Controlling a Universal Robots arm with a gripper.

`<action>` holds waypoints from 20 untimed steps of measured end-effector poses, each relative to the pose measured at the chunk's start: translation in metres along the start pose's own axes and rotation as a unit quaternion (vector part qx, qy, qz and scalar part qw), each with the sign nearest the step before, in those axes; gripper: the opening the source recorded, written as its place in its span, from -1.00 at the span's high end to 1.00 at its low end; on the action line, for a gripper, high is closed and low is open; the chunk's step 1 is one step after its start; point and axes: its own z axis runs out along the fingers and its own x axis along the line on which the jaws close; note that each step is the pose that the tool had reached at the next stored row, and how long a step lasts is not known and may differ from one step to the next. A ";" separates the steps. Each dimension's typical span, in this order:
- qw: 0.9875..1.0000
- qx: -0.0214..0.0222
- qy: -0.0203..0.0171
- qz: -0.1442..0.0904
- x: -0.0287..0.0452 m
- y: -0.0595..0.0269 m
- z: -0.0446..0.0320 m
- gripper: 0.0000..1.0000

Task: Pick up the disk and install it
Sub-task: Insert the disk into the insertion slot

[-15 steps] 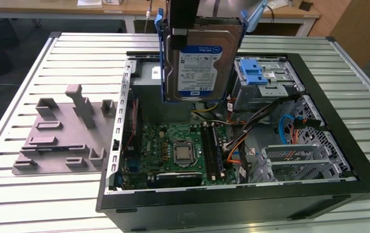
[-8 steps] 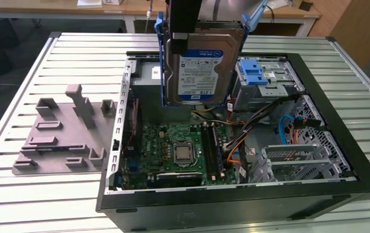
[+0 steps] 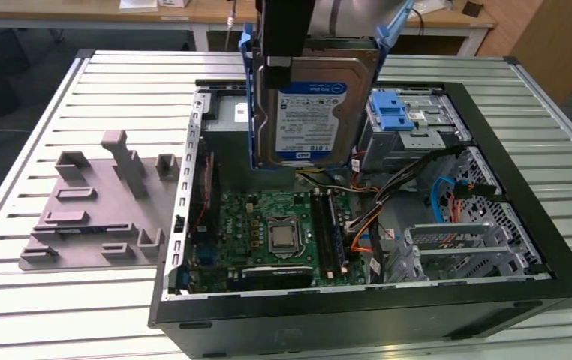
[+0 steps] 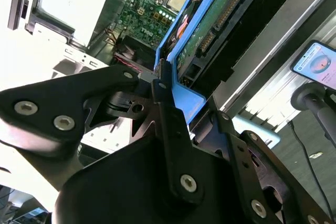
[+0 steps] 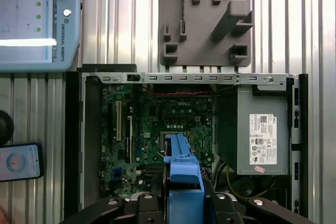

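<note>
Exterior view's left: one grey moulded fixture plate (image 3: 100,210) lies flat on the ribbed metal table (image 3: 25,315). Centre: one open black computer case (image 3: 366,319). Over it the disk (image 3: 311,112) hangs upright in its blue frame, top partly hidden. The gripper (image 5: 184,200) is clamped on its carrier. Right: one grey cage (image 3: 411,124) with a blue latch.

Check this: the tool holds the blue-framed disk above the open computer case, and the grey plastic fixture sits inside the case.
One thing is wrong. The grey plastic fixture sits outside the computer case, on the slatted table at the exterior view's left, as that view shows. The tool does hold the disk above the open case.
</note>
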 end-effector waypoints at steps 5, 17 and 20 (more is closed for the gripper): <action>1.000 0.000 0.000 0.000 0.0056 -0.0001 0.0000 0.27; 1.000 0.000 0.000 0.000 0.0321 -0.0025 0.0011 0.27; 1.000 0.000 0.000 0.000 0.0339 -0.0093 0.0017 0.27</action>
